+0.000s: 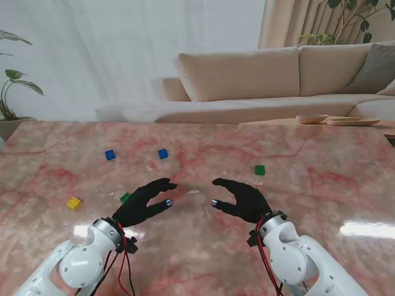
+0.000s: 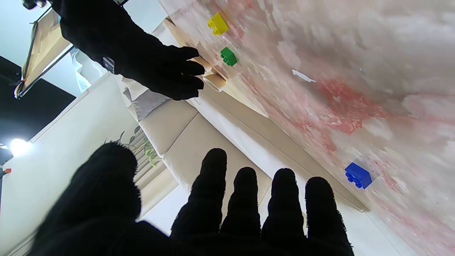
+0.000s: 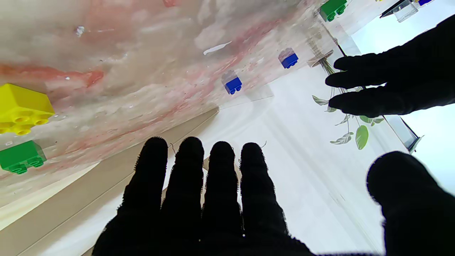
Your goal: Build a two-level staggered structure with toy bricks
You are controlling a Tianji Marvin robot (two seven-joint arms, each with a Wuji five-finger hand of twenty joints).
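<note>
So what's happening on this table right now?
Nothing is built yet. The left hand and right hand hover open over the marble table, palms facing each other, holding nothing. The toy bricks lie scattered and unstacked: two blue bricks, a green brick, a yellow brick and another green brick by the left hand.

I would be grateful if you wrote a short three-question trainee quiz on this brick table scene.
1. True or false: the left hand is holding a brick.
2. How many blue bricks lie on the marble table in the stand view?
3. Which brick lies nearest the left hand: A yellow brick, B green brick, C far green brick?

Key: 1 false, both it and the right hand are open. 2 two, and. 3 B.
</note>
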